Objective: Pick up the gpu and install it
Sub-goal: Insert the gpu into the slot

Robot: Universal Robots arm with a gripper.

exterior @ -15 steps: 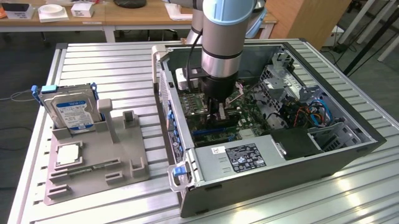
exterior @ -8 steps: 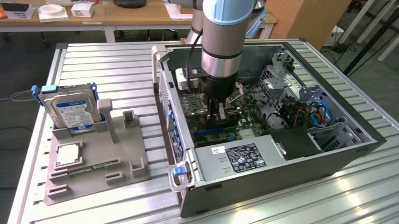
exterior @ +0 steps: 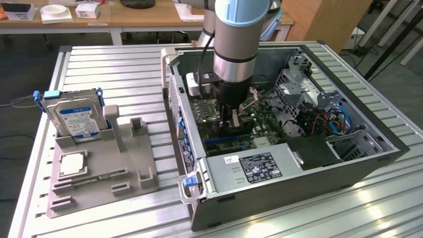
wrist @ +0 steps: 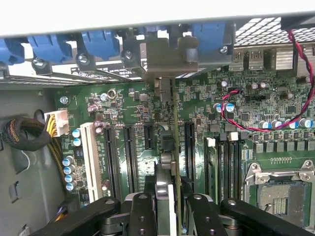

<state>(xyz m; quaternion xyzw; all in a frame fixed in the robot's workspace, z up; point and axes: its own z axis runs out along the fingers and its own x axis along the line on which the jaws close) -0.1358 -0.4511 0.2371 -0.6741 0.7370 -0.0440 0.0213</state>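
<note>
**Item 1. Arm [exterior: 237, 39] and claw [wrist: 170, 206].** In the exterior view the arm reaches straight down into the open computer case [exterior: 284, 188]. The claw is clenched on the card, with one finger on each face. It hangs low over the motherboard [wrist: 275, 113].

**Item 2. Card (the gpu) [wrist: 170, 162].** Thin circuit board, held on edge and upright between the fingers [wrist: 142, 216], inside the case. Its metal end bracket [wrist: 170, 56] sits against the rear wall of the case, by the blue latches. The lower edge runs along the row of long black slots [wrist: 130, 152]. Whether it is already in a slot or just above one cannot be told.

**Item 3. Grey holder [exterior: 126, 173].** On the slatted table [exterior: 106, 64], at 9 o'clock from the case in the exterior view. It holds:
- a hard drive [exterior: 74, 116] standing upright at its 11 o'clock corner
- a square chip [exterior: 71, 163] lying flat at about 8 o'clock

**Item 4. Power supply [exterior: 258, 168].** A labelled box at 6 o'clock from the claw, well apart from the card.

**Step in hand (judged).** Pickup is done and installation is under way, at the lining-up or seating stage.

**Requirement (judged).** Seating needs three things:
- the card edge parallel to one slot and directly over it
- the bracket kept flush in its rear opening
- straight downward pressure with no tilt, so the connector does not bind or stress the board
</note>
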